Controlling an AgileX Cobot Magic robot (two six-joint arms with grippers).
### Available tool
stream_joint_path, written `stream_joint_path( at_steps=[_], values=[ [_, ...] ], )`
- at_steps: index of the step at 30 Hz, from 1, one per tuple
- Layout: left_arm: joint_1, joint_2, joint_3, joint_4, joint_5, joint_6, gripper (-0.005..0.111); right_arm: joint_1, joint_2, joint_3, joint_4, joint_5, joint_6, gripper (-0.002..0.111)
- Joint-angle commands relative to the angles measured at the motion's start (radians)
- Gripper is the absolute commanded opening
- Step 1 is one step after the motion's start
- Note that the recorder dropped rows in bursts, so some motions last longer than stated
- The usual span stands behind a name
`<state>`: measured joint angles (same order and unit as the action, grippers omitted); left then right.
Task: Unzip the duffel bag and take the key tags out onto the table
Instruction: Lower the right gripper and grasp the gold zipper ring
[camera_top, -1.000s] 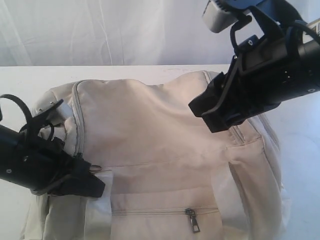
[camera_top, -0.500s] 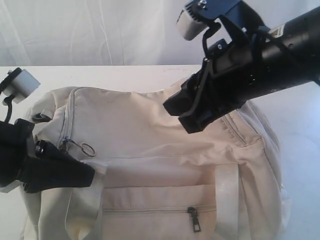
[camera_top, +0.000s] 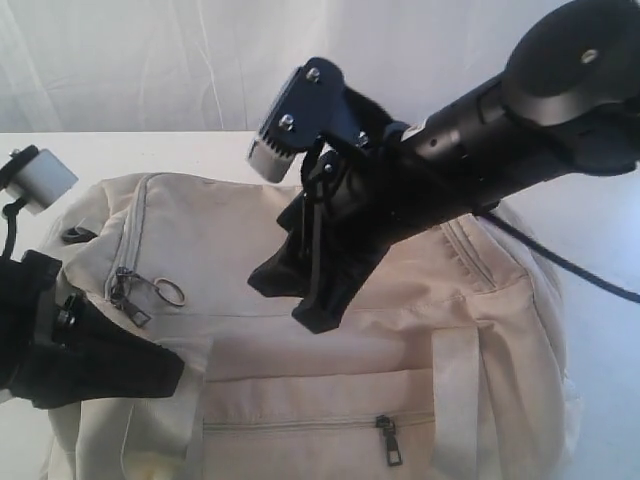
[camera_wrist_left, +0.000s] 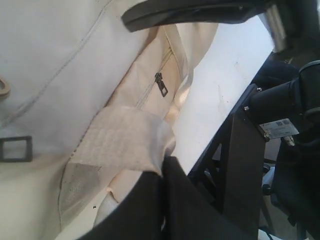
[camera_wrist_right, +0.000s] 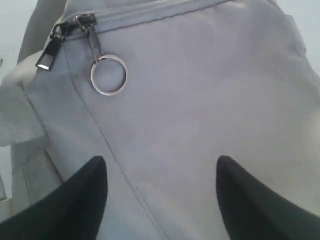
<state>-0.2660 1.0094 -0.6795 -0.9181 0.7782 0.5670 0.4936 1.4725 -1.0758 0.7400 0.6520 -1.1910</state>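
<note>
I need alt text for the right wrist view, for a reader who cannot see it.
The right gripper hovers open over the beige fabric duffel bag, its two black fingers spread wide. Beyond them, a round metal ring hangs from the closed grey zipper.

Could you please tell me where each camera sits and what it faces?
Exterior: off the arms, facing the duffel bag, pocket side; both arms show.
Left wrist: on left arm, along the bag; left gripper shut on webbing strap.
Right wrist: on right arm, over the ring pull; open right gripper shows.
Shared: exterior also shows that ring.
</note>
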Motion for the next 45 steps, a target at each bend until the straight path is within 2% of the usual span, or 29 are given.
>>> stream_joint_path(
  at_steps=[1,9,14,22,26,31,33,41,45],
  values=[
    [-0.004,-0.013,-0.009,0.006,0.058,0.012,0.0,0.047,0.051,-0.01,0.017,-0.039,-0.172,0.06],
    [-0.004,-0.013,-0.009,0.083,0.059,0.006,0.0,0.112,0.094,-0.01,0.073,-0.103,-0.221,0.06],
    [-0.004,-0.013,-0.009,0.121,0.073,0.01,0.0,0.154,0.114,-0.014,0.106,-0.222,-0.221,0.06],
    [-0.004,-0.013,-0.009,0.121,0.078,0.014,0.0,0.175,0.202,-0.143,0.12,-0.064,-0.218,0.059],
    [-0.004,-0.013,-0.009,0.121,0.078,0.014,0.0,0.175,0.236,-0.146,0.123,-0.082,-0.218,0.053],
    [-0.004,-0.013,-0.009,0.121,0.078,0.014,0.0,0.175,0.275,-0.149,0.126,-0.109,-0.218,0.052],
    [-0.004,-0.013,-0.009,0.121,0.078,0.014,0.0,0.175,0.284,-0.149,0.126,-0.124,-0.218,0.047],
    [-0.004,-0.013,-0.009,0.121,0.079,0.016,0.0,0.175,0.284,-0.149,0.126,-0.187,-0.21,0.011],
    [-0.004,-0.013,-0.009,0.123,0.079,0.016,0.0,0.175,0.284,-0.149,0.126,-0.187,-0.21,0.001]
  ],
)
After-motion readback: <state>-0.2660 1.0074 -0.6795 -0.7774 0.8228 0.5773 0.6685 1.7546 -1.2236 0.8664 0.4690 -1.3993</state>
